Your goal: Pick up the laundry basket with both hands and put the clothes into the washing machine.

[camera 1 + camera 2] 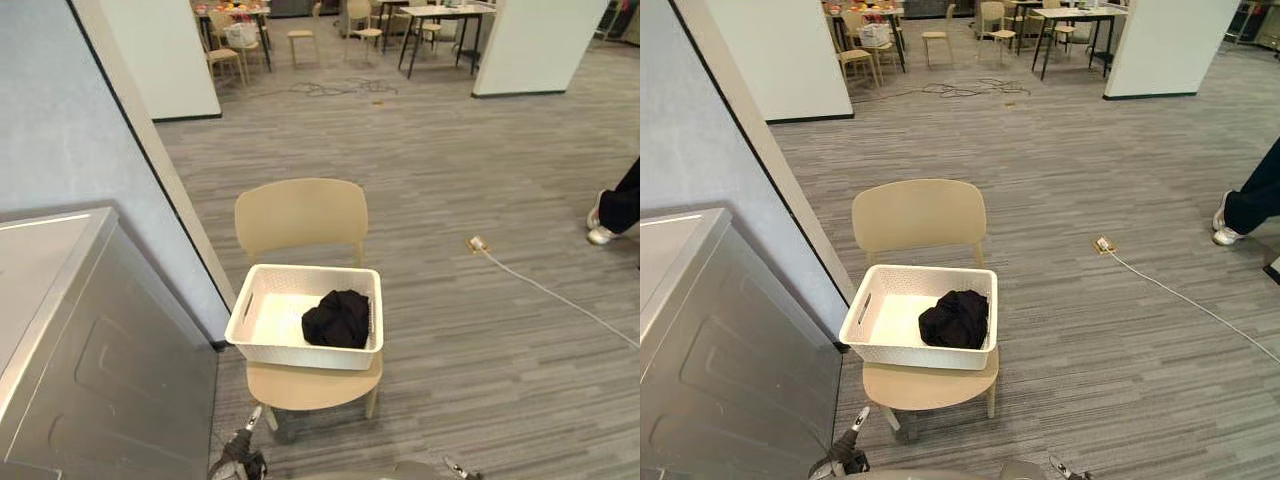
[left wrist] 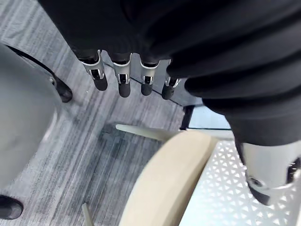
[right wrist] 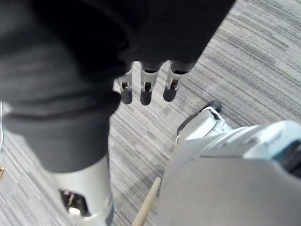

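Left wrist view: the left hand [image 2: 123, 77] hangs with fingers straight and apart, empty. Just past its thumb the white laundry basket [image 1: 262, 345] sits on the beige chair [image 1: 300, 215] with a black garment [image 1: 337, 318] inside. The right hand [image 3: 146, 89] hangs loose-fingered and empty over carpet.

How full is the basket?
Mostly empty: the basket on the chair holds one bunched black garment at its right side; the rest of its white bottom is bare.
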{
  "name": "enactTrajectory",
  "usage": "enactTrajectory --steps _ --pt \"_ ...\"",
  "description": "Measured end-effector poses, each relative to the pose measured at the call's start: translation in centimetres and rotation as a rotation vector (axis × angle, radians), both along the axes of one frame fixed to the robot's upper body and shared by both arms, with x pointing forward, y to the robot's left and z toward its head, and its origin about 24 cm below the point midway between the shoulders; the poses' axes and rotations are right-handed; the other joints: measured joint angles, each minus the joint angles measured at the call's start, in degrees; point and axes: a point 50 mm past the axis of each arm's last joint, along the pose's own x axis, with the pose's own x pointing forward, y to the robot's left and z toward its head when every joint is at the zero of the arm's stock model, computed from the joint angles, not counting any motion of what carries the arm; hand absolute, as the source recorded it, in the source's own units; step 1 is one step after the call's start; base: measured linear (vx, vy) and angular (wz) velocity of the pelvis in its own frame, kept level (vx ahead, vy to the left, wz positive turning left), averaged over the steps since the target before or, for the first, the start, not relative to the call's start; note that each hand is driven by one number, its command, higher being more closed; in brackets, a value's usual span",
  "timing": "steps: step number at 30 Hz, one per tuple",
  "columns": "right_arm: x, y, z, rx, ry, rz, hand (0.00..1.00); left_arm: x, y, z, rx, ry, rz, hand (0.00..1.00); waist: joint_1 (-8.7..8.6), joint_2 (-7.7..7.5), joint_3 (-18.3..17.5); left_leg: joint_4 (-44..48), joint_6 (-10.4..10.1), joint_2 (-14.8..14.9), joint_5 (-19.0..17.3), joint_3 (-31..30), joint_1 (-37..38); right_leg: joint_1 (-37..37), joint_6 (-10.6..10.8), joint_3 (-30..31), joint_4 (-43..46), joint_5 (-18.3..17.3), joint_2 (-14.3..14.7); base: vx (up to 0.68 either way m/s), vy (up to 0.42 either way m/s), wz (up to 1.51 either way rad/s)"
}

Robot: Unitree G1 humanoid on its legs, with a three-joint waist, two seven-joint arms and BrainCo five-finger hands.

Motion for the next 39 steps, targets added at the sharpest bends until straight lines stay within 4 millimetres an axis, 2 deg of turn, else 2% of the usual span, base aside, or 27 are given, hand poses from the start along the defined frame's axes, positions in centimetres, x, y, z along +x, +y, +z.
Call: enactTrajectory --steps 3,5,6,7,8,9,11,12,14,15,17,21,24,25,26,27,29,32,36,39 --pt "1.1 -0.5 0.4 -0.026 -0.041 0.004 0.00 0.0 0.7 0.1 0.018 0.002 -0.007 0.00 -0.04 0.01 0.6 3.0 0.8 -0.7 3.6 4.0 -3.9 2.1 -0.7 -2.3 -3.3 1.3 -0.7 -0.07 -0.067 0.65" --pt "4.6 -2.1 2.5 -0.129 -0.187 0.024 0.00 -0.1 0.5 0.1 0.018 0.007 -0.028 0.00 -0.05 0.97 1.2 1.9 2.1 -0.5 5.2 9.3 -4.2 2.8 -0.7 -2.3 -5.0 2.8 -1.0 -0.12 -0.006 0.28" --pt "5.6 -2.5 3.2 -0.161 -0.231 0.029 0.00 -0.1 0.4 0.1 0.018 0.008 -0.037 0.00 -0.15 1.14 1.2 0.8 2.4 -0.6 5.5 10.2 -3.7 2.7 -0.6 -2.2 -5.3 2.9 -1.2 -0.11 0.029 0.15" --pt "7.6 -3.7 5.2 -0.247 -0.330 0.036 0.00 -0.2 0.3 0.0 0.022 0.015 -0.051 0.00 -0.35 1.57 1.2 -2.1 2.7 -0.9 5.4 11.9 -2.7 2.6 0.1 -2.2 -6.0 3.3 -1.7 -0.10 0.055 0.14" --pt "9.3 -4.7 7.2 -0.321 -0.423 0.044 0.00 -0.3 0.2 0.0 0.025 0.022 -0.056 0.00 -0.48 2.05 1.2 -4.6 3.9 -1.0 4.3 13.4 -1.8 2.5 0.6 -2.1 -6.9 3.6 -1.8 -0.07 0.068 0.13" --pt "10.1 -5.0 8.3 -0.362 -0.463 0.055 0.00 -0.4 0.2 0.0 0.030 0.027 -0.055 0.00 -0.62 2.03 1.2 -6.2 3.2 -1.2 3.8 13.7 -1.5 2.4 0.9 -2.0 -7.4 3.8 -1.7 -0.07 0.093 0.02" --pt "12.1 -5.6 11.7 -0.491 -0.595 0.088 0.00 -0.7 0.6 0.0 0.053 0.041 -0.051 0.00 -0.88 1.91 0.7 -10.2 3.4 -3.3 3.9 13.8 -1.5 2.9 1.6 -0.5 -12.2 6.5 -2.5 -0.04 0.147 -0.13" --pt "13.5 -5.5 14.4 -0.581 -0.695 0.116 0.00 -0.9 1.0 0.0 0.077 0.057 -0.079 0.00 -1.22 1.42 0.7 -12.1 4.0 -4.7 4.3 13.9 -1.9 2.9 2.1 -0.3 -15.2 9.0 -3.7 0.03 0.174 -0.12" --pt "14.1 -5.4 16.0 -0.634 -0.761 0.129 0.00 -0.9 1.2 0.0 0.097 0.069 -0.117 0.00 -1.65 1.12 0.5 -12.8 4.4 -5.5 5.0 13.9 -2.0 3.0 2.4 -0.4 -16.8 10.8 -4.4 0.09 0.118 0.02" --pt "14.5 -5.3 17.2 -0.678 -0.804 0.138 0.00 -0.9 1.1 0.0 0.108 0.077 -0.141 0.00 -1.69 1.43 0.6 -12.9 4.5 -6.0 6.3 13.9 -2.0 3.5 2.6 -0.3 -17.9 12.6 -4.8 0.13 0.098 0.06" --pt "15.0 -4.8 18.1 -0.711 -0.837 0.178 0.00 -0.8 1.2 0.1 0.125 0.082 -0.190 0.00 -1.60 1.85 0.6 -13.0 4.7 -6.2 6.6 13.9 -1.3 4.9 3.0 -0.4 -19.4 13.0 -5.0 0.11 0.058 0.01" --pt "17.5 -3.4 20.4 -0.777 -0.923 0.324 0.00 -0.1 0.9 0.2 0.129 0.066 -0.239 0.00 -1.42 2.63 0.5 -13.1 4.5 -6.2 6.8 13.7 -2.0 4.5 3.0 -0.8 -20.5 13.2 -4.9 0.11 -0.005 0.02" --pt "19.9 -3.3 23.3 -0.866 -1.006 0.450 0.00 1.3 0.5 0.4 0.130 0.027 -0.301 0.00 -1.20 2.93 1.8 -13.0 4.3 -6.2 6.9 13.1 -3.8 3.6 3.2 -1.8 -21.0 13.6 -4.9 0.04 -0.013 0.13" --pt "21.2 -3.3 24.9 -0.913 -1.049 0.513 0.00 2.2 0.2 0.6 0.133 0.005 -0.331 0.00 -1.27 2.03 2.8 -12.8 4.2 -6.2 7.2 12.7 -5.4 2.3 3.0 -2.1 -21.1 14.0 -4.9 -0.02 -0.010 0.17" --pt "22.6 -2.9 26.9 -0.965 -1.098 0.579 0.00 3.1 0.0 0.8 0.138 -0.024 -0.352 0.00 -1.06 2.39 3.9 -12.5 4.2 -6.1 7.4 12.2 -7.0 1.0 2.9 -2.4 -21.1 14.4 -4.7 -0.04 -0.010 0.14" --pt "23.3 -2.7 27.8 -0.990 -1.121 0.609 0.00 3.5 -0.1 0.9 0.138 -0.037 -0.355 0.00 -0.95 2.16 4.6 -12.4 4.2 -6.1 7.6 12.0 -7.8 0.4 2.8 -2.5 -21.1 14.5 -4.7 -0.06 -0.016 0.15" --pt "25.9 -1.8 30.4 -1.056 -1.163 0.753 0.00 5.1 -0.2 1.4 0.148 -0.083 -0.364 0.00 -0.09 1.36 7.1 -11.7 4.0 -6.0 8.1 10.8 -10.8 -1.7 2.6 -3.5 -21.1 15.2 -4.5 -0.09 -0.020 0.24" --pt "28.4 -0.1 31.8 -1.089 -1.159 0.932 0.00 6.6 -0.2 2.0 0.160 -0.122 -0.372 0.00 1.05 1.02 10.0 -10.6 4.0 -6.1 8.4 9.4 -13.2 -2.6 2.4 -4.9 -21.1 15.5 -4.5 -0.06 -0.009 0.23" --pt "30.1 1.8 32.3 -1.096 -1.135 1.086 0.00 7.9 0.4 2.6 0.188 -0.158 -0.379 0.00 3.08 0.53 12.2 -9.9 4.0 -6.3 8.4 8.5 -15.5 -4.3 2.3 -5.4 -20.9 15.8 -4.5 -0.03 -0.002 0.09" --pt "30.6 2.3 32.1 -1.122 -1.091 1.178 0.00 7.9 1.2 2.8 0.212 -0.154 -0.381 0.00 3.23 -0.24 13.2 -9.7 4.0 -6.5 8.4 8.4 -16.9 -5.7 2.2 -5.4 -20.7 15.8 -4.6 -0.01 0.001 0.01"
